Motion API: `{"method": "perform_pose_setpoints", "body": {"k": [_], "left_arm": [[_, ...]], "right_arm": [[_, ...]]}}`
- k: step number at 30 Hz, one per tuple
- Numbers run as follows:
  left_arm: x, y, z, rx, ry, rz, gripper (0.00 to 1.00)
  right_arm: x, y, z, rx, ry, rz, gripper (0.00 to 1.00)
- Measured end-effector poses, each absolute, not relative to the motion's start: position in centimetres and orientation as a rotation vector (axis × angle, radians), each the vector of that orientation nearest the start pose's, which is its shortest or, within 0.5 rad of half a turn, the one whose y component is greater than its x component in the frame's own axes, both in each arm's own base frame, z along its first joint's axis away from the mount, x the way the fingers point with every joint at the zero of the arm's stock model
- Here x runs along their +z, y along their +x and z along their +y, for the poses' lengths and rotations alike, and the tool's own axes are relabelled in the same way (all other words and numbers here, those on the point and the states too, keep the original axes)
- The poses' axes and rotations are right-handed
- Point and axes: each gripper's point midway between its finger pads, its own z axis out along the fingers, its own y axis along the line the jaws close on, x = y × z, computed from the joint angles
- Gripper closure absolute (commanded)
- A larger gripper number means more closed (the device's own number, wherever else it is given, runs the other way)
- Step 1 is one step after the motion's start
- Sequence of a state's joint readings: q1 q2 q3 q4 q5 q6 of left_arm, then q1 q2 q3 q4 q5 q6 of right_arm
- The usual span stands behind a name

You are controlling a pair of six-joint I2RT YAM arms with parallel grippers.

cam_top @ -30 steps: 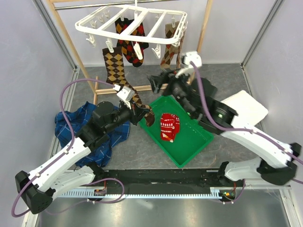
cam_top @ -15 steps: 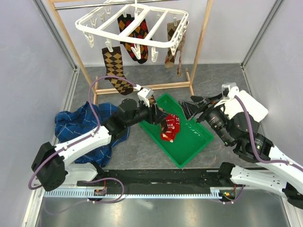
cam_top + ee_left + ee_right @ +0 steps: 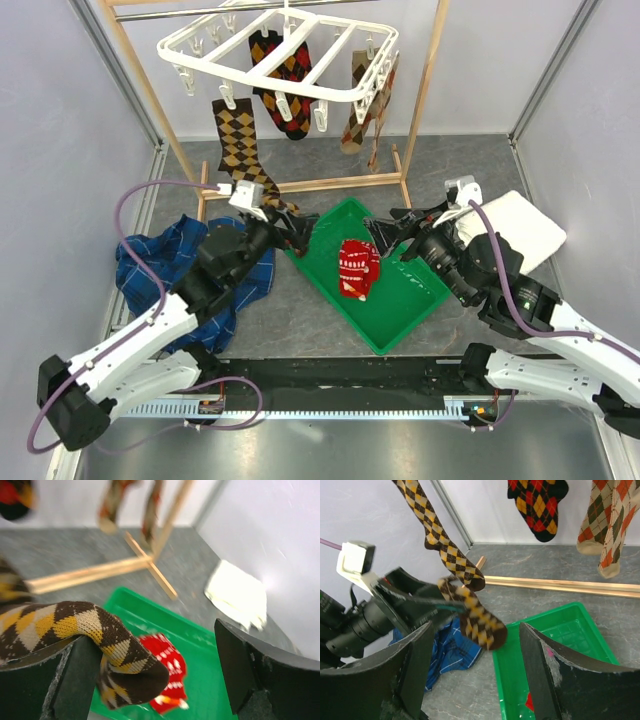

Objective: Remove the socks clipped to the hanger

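Both arms have shifted. The left end effector, which reached over the green tray beside the red sock half a second ago, has drawn back to the tray's left corner. Its jaws, closed a second ago, now stand spread wide. The right end effector was up by the hanger a second ago and is now a little lower, high above the tray, facing the left one.

In the left wrist view a loose argyle sock, brown and tan, lies draped over one finger. Nothing pinches it. Its toe curls down over the tray's near rim, with the red sock crumpled inside the tray just beyond. The right wrist view shows the same sock dangling from the left end effector above the tray's corner. The right end effector's own jaws are wide apart with nothing between them.

On the hanger, which hangs from the wooden rack, a long brown argyle sock is still clipped at the left. A black-red-yellow sock hangs in the middle and a tan pair at the right. On the desk, a blue plaid cloth lies under the left arm. A white folded cloth lies behind the right arm.
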State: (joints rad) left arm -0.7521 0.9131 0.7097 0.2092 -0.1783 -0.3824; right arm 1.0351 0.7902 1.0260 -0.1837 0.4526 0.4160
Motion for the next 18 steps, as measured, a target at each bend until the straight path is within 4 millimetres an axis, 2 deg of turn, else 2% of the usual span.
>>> {"method": "perform_pose_setpoints", "body": {"k": [3,6,9,12,15,18], "left_arm": [[30.5,28.1,-21.6,-0.713,0.110,1.576,0.14],[30.2,28.0,-21.6,-0.726,0.130,1.587,0.21],[29.9,27.4,-23.1,-0.785,0.203,1.613,0.26],[29.9,27.1,-25.1,-0.833,0.270,1.650,0.26],[29.3,26.6,-27.6,-0.847,0.334,1.704,0.25],[27.0,26.1,-29.8,-0.823,0.395,1.792,0.25]], "right_arm": [[39.0,20.6,22.9,0.816,-0.118,1.574,0.24],[38.1,20.8,23.1,0.814,-0.119,1.578,0.24],[36.3,20.9,23.4,0.796,-0.129,1.610,0.24],[35.3,21.0,23.4,0.777,-0.134,1.630,0.24],[35.6,21.0,22.8,0.772,-0.115,1.617,0.24],[36.7,20.8,21.8,0.778,-0.082,1.586,0.24]]}}
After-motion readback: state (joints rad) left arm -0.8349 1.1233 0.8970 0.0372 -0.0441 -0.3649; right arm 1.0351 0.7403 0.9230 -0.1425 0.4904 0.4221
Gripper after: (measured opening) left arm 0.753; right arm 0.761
